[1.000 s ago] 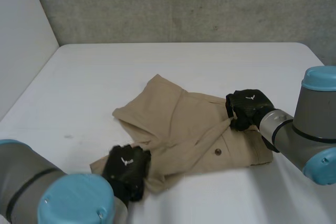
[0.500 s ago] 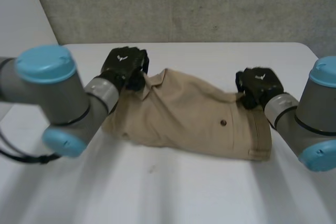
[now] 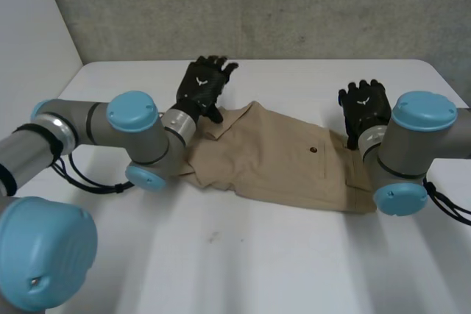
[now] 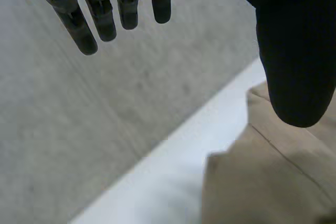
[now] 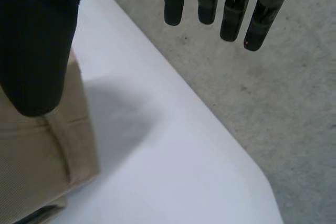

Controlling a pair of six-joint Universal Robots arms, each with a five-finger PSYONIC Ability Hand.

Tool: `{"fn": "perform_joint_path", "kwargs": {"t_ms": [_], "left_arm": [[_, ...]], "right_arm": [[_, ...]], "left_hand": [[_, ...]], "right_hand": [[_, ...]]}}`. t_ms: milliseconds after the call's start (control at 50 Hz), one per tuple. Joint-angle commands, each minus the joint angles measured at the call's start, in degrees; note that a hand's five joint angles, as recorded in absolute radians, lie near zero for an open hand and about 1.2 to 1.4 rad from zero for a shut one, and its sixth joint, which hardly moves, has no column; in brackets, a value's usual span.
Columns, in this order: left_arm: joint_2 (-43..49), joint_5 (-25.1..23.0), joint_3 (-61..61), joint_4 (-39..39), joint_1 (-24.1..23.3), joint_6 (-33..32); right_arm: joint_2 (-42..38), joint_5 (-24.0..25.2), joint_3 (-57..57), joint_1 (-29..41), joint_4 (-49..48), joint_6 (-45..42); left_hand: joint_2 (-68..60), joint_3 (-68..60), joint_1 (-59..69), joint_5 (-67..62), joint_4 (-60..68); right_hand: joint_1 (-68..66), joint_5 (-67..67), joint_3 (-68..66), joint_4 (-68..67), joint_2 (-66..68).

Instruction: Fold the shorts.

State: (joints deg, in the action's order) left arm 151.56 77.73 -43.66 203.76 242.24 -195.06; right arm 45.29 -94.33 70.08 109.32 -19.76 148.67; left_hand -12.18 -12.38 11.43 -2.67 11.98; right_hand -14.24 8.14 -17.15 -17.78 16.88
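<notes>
The tan shorts (image 3: 280, 159) lie folded in half across the middle of the white table (image 3: 243, 262), with a dark button facing up. My left hand (image 3: 202, 87) hovers at the far left corner of the shorts with straight, spread fingers, holding nothing. In the left wrist view its fingers (image 4: 89, 22) are extended and the tan cloth (image 4: 268, 177) lies below the thumb. My right hand (image 3: 364, 108) is raised over the far right corner of the shorts, also open. In the right wrist view its fingers (image 5: 220, 9) are straight, and the shorts' waistband (image 5: 47, 161) lies under the thumb.
A grey wall (image 3: 257, 5) rises behind the table's far edge. A white panel (image 3: 29, 56) stands at the left. Bare table stretches in front of the shorts. Both forearms reach over the table beside the shorts.
Both hands carried the near edge of the shorts over to the far side, folding them in half, then let go and opened. The shorts now lie flatter.
</notes>
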Motion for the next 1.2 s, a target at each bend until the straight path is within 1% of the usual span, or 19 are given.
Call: {"fn": "perform_joint_path", "kwargs": {"t_ms": [20,120,140,180,200,280,360,440,620,700,820,900,960,1020,1040,1080,1100,1140,1200], "left_arm": [[-11.43,0.93,-12.30,10.41,-0.01,0.38],[-21.19,0.58,-21.43,9.82,-0.01,0.47],[-22.00,0.49,-22.77,9.20,-0.01,0.47],[-22.79,0.40,-23.92,8.50,-0.01,0.47],[-23.93,0.05,-26.36,5.27,0.08,0.29],[-23.16,-0.65,-26.74,-0.63,-0.01,-0.06],[-17.38,-2.84,-21.93,-4.95,0.08,-0.93],[-12.26,-3.11,-15.94,-5.39,0.78,-2.87],[-3.56,-3.38,-6.53,-6.71,2.01,-6.56],[-0.49,-3.47,-3.02,-9.87,3.06,-6.74],[2.24,-4.52,0.67,-10.93,3.77,-6.83],[4.44,-4.87,4.98,-10.84,4.29,-6.74],[8.74,-4.70,12.35,-10.76,5.18,-6.83],[15.58,-3.82,24.71,-10.23,6.14,-6.91],[15.61,-3.82,24.76,-10.23,6.14,-6.92],[17.79,-1.64,29.74,-9.36,7.19,-7.00],[17.80,-1.62,29.77,-9.35,7.20,-7.00],[17.55,1.36,29.08,-5.77,7.64,-7.00],[14.05,1.20,23.04,-2.51,7.72,-6.92]], "right_arm": [[11.73,1.17,4.27,0.02,-0.72,4.69],[21.04,4.85,10.58,-0.60,1.47,8.82],[21.06,4.86,10.60,-0.60,1.48,8.83],[25.16,7.65,15.14,-0.86,6.45,9.18],[25.63,8.20,15.96,-0.95,8.05,9.44],[26.60,10.75,20.26,-1.65,14.65,10.76],[26.86,12.15,24.65,-2.62,15.54,12.34],[26.51,12.95,27.91,-2.71,12.65,12.25],[25.90,12.95,28.18,-2.71,11.41,12.43],[25.81,12.95,28.18,-2.80,11.41,12.25],[25.72,12.95,28.01,-2.80,11.32,12.25],[25.72,12.95,28.18,-2.80,11.32,12.25],[25.72,12.95,28.27,-2.80,11.32,12.25],[25.72,12.86,28.45,-2.80,10.62,12.34],[25.72,12.77,28.53,-2.71,10.36,12.34],[25.72,12.77,28.62,-2.71,10.18,12.34],[25.72,12.77,28.80,-2.71,10.09,12.34],[25.81,12.68,28.97,-2.71,10.00,12.34],[25.81,12.68,28.97,-2.71,10.09,12.17]], "left_hand": [[2.18,2.38,-1.43,2.67,-1.98],[1.97,2.17,-1.21,2.46,-1.77],[1.46,1.67,-0.71,1.95,-1.27],[0.79,1.00,-0.04,1.28,-0.59],[-0.55,-0.34,1.30,-0.06,0.74],[-1.07,-0.86,1.82,-0.57,1.26],[-3.91,-3.70,4.66,-3.42,4.11],[-4.26,-4.06,5.01,-3.77,4.46],[-4.26,-4.06,5.01,-3.77,4.46],[-4.26,-4.06,5.01,-3.77,4.46],[-5.10,-4.89,5.85,-4.61,5.30],[-6.95,-6.74,7.70,-6.46,7.15],[-8.96,-8.76,9.71,-8.47,9.16],[-10.48,-10.28,11.23,-9.99,10.68],[-10.49,-10.28,11.24,-9.99,10.68],[-12.66,-12.45,13.41,-12.16,12.85],[-12.67,-12.47,13.42,-12.18,12.87],[-14.52,-14.31,15.27,-14.03,14.71],[-14.52,-14.32,15.27,-14.03,14.72]], "right_hand": [[4.24,-8.14,7.15,7.78,-6.88],[4.24,-8.14,7.15,7.78,-6.88],[4.24,-8.14,7.15,7.78,-6.88],[4.24,-8.14,7.15,7.78,-6.88],[4.24,-8.14,7.15,7.78,-6.88],[4.24,-8.14,7.15,7.78,-6.88],[4.24,-8.14,7.15,7.78,-6.88],[4.24,-8.14,7.15,7.78,-6.88],[4.24,-8.14,7.15,7.78,-6.88],[4.24,-8.14,7.15,7.78,-6.88],[4.24,-8.14,7.15,7.78,-6.88],[4.24,-8.14,7.15,7.78,-6.88],[4.24,-8.14,7.15,7.78,-6.88],[4.24,-8.14,7.15,7.78,-6.88],[4.24,-8.14,7.15,7.78,-6.88],[4.24,-8.14,7.15,7.78,-6.88],[4.24,-8.14,7.15,7.78,-6.88],[4.24,-8.14,7.15,7.78,-6.88],[4.24,-8.14,7.15,7.78,-6.88]]}}
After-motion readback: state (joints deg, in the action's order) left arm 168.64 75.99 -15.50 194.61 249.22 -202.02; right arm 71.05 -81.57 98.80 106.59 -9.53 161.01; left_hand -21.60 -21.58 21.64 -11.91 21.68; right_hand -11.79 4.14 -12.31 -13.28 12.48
